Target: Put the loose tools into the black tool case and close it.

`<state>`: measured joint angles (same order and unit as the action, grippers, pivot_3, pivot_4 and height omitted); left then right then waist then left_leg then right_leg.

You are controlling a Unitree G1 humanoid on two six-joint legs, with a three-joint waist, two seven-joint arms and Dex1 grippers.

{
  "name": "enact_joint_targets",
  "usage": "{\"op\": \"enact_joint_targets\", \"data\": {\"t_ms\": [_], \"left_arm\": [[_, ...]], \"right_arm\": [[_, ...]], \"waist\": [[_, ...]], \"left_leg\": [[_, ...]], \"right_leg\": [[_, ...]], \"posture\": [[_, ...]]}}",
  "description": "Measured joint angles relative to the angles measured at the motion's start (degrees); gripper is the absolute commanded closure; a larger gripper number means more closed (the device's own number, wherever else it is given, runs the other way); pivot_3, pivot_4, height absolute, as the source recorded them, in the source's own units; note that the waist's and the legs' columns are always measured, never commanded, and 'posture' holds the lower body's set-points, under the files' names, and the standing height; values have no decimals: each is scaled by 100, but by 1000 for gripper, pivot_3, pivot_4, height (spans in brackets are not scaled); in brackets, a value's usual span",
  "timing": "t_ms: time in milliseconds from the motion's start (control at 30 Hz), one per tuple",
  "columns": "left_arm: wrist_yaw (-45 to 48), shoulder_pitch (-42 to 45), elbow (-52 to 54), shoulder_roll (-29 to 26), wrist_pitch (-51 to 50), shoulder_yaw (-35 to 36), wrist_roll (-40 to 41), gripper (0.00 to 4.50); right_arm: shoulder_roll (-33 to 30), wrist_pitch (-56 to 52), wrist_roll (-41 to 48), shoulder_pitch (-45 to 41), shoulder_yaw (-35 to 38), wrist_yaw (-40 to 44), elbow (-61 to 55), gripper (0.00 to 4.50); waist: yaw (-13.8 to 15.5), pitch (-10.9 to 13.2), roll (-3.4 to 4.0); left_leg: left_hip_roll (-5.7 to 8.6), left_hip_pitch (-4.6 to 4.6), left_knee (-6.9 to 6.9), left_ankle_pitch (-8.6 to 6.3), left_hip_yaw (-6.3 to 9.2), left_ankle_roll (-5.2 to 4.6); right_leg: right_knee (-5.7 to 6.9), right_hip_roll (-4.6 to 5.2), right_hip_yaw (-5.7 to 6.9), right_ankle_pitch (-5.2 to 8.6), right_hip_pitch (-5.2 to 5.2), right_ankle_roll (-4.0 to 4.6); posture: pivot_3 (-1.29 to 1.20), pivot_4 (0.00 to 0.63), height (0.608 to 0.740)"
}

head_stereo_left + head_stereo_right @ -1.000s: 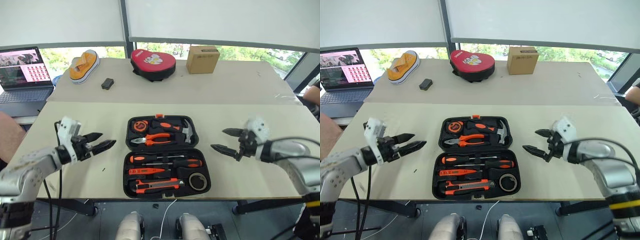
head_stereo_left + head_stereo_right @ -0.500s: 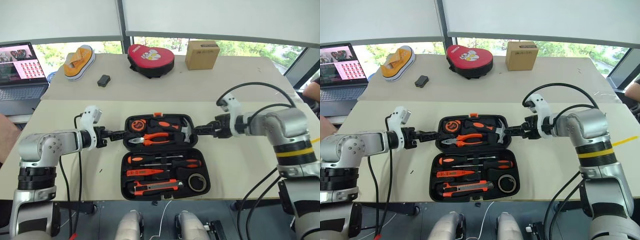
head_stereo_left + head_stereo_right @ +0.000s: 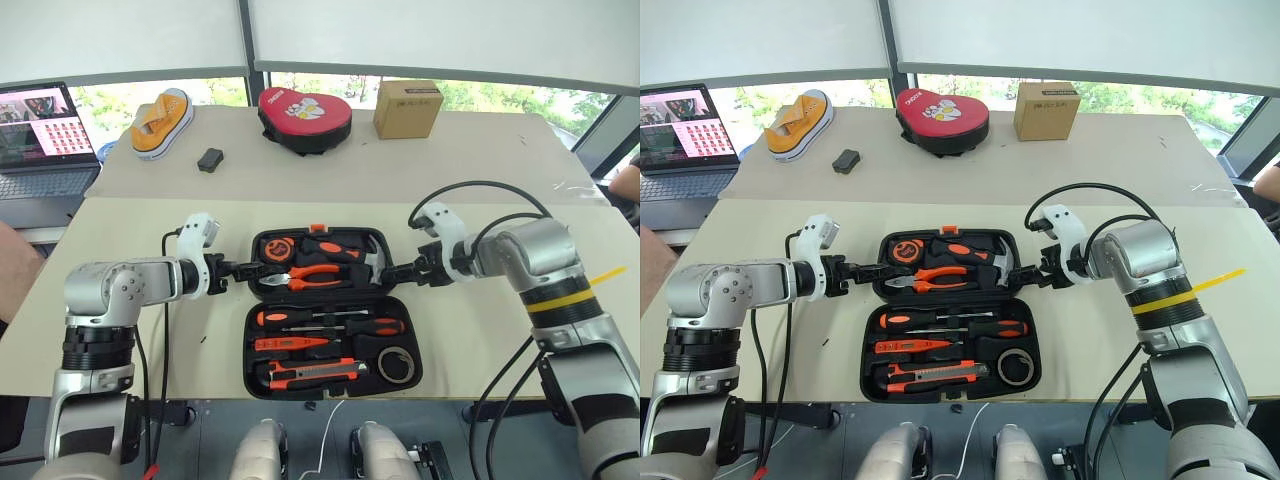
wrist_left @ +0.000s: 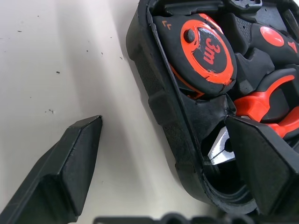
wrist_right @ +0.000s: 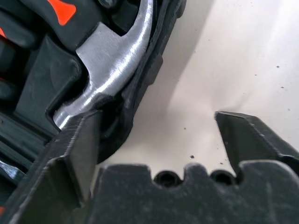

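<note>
Straddling the far half of the case (image 3: 332,312), the two grippers sit at its opposite ends, which reads as a set-up for lifting that half and folding it over the near one. The left gripper (image 3: 243,269) is at the left end and, in its wrist view, has its jaws wide with one finger on the table (image 3: 150,250) outside the rim and the other inside, by the tape measure (image 4: 205,51). The right gripper (image 3: 400,270) mirrors this at the right end, also wide, one finger inside by the hammer (image 5: 112,70) and one out on the table; neither has clamped the rim yet. The case lies open and flat at the middle of the near table, hinge across, orange latch (image 3: 319,230) on the far edge. Its near half holds the screwdrivers (image 3: 330,325), the tester (image 3: 295,343), the knife (image 3: 315,372) and the tape roll (image 3: 397,364), each in its recess, so loading looks finished and only closing remains. Pliers (image 3: 315,275) fill the far half beside the hammer.
</note>
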<state>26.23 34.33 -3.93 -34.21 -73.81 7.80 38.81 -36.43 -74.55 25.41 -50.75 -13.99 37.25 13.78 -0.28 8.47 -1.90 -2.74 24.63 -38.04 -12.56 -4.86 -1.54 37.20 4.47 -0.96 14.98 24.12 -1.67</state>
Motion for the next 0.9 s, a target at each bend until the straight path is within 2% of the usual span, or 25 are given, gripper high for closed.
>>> {"op": "enact_joint_targets", "data": {"t_ms": [233,300,433,600,733,800,900], "left_arm": [[232,175,-340,127,41,-39,-82,3683],[248,175,-393,215,111,42,-85,4390],[163,163,-589,501,357,402,-115,4480],[287,-51,-587,737,1400,553,-300,4480],[933,-383,-584,901,3052,576,-548,4480],[1277,-632,-527,984,4060,552,-751,4480],[1657,-1036,-344,987,5211,503,-1017,4480]], "right_arm": [[293,-252,17,-162,236,122,481,4074],[347,-375,7,-213,462,55,697,4500],[473,-113,-5,-71,808,14,802,4500],[483,1517,-268,435,845,343,534,4500],[395,3361,-766,740,735,654,323,4500],[357,4613,-1092,1000,720,721,221,4500],[234,6365,-1408,1470,776,876,125,4500]], "waist": [[4,-13,-13],[28,-13,-13],[44,-15,-14],[1,-12,-13],[-28,-9,-10],[-20,-8,-10],[-15,-8,-10]], "left_leg": [[-1,-58,-1,1,1,1],[0,-84,-1,0,3,0],[-2,-92,-1,6,7,-2],[-3,-77,0,13,6,0],[1,17,-1,23,1,15],[-2,31,0,44,-6,50],[-7,35,12,43,-10,47]], "right_leg": [[-6,0,7,-3,-67,2],[-12,2,14,-2,-98,2],[-9,0,13,-11,-103,7],[-7,-2,9,-19,-84,6],[2,0,-1,-23,19,4],[-4,-2,5,-24,26,3],[-8,-2,8,-24,22,2]], "posture": [[0,150,740],[0,150,740],[0,150,740],[0,150,740],[0,150,740],[0,150,740],[0,150,740]]}}
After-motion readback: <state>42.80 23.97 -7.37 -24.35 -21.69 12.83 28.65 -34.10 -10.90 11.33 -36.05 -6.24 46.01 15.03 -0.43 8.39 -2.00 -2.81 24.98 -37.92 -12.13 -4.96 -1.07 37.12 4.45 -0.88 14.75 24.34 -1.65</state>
